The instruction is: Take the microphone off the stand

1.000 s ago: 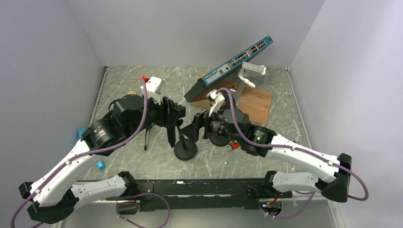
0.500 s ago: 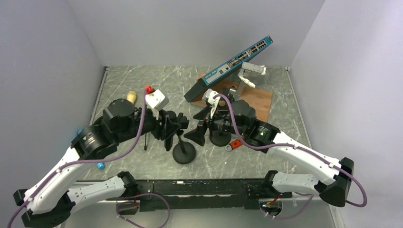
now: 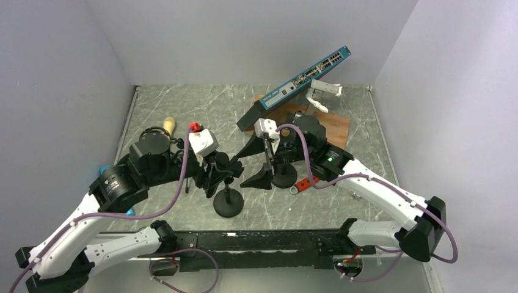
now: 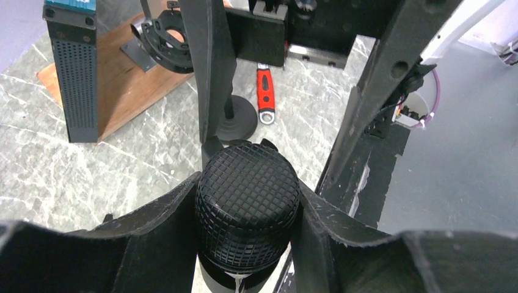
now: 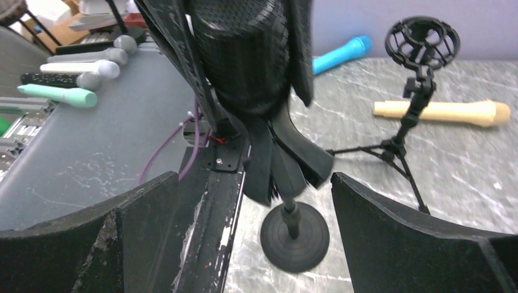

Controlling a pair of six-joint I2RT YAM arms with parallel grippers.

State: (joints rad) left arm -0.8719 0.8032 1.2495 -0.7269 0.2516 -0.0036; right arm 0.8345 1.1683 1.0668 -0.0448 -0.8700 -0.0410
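Observation:
The black microphone with a mesh head sits between my left gripper's fingers, and my left gripper is shut on it. In the top view the left gripper holds the microphone just above the black stand with the round base. In the right wrist view the microphone hangs above the stand's pole and base; the clip joint is hidden by the fingers. My right gripper is open and empty, just right of the stand, and its jaws frame the base in the right wrist view.
A second round stand base and a red wrench lie by the right arm. A tripod with a shock mount, a cream microphone and a blue one lie left. A tilted network switch rests on a wooden board behind.
My left gripper has moved toward the near left with the microphone, and the stand's base has shifted with it. My right gripper has risen a little and opened slightly wider.

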